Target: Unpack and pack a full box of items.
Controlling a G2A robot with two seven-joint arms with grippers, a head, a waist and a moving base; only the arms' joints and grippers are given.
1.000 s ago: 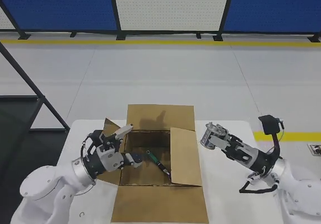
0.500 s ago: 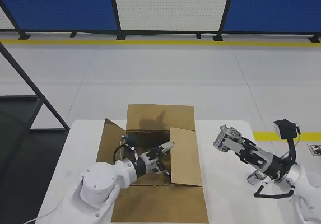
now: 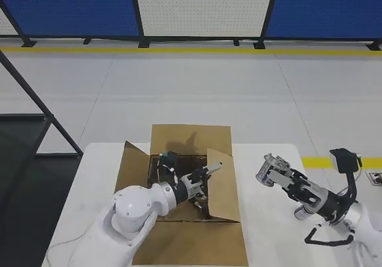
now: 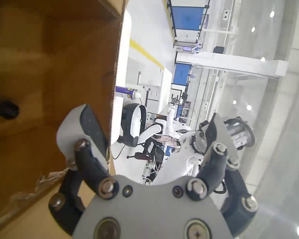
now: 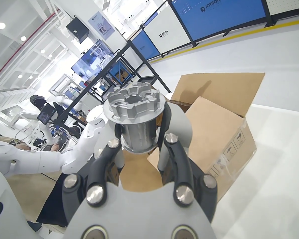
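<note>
At the 3 o'clock flap (image 3: 221,195) of the box (image 3: 191,139), you saw the left gripper (image 4: 152,125) arrive from 9 o'clock, jaws open astride the flap edge. The right gripper (image 3: 271,172), closed on the metal part (image 5: 134,100), drew further toward 3 o'clock, so unpacking was probably under way

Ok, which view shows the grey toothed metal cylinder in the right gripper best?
The right wrist view: the grey toothed metal cylinder sits close up, its flange and barrel clamped in the right gripper. The top view shows it small, right of the cardboard box. The left wrist view catches it far off.
</note>
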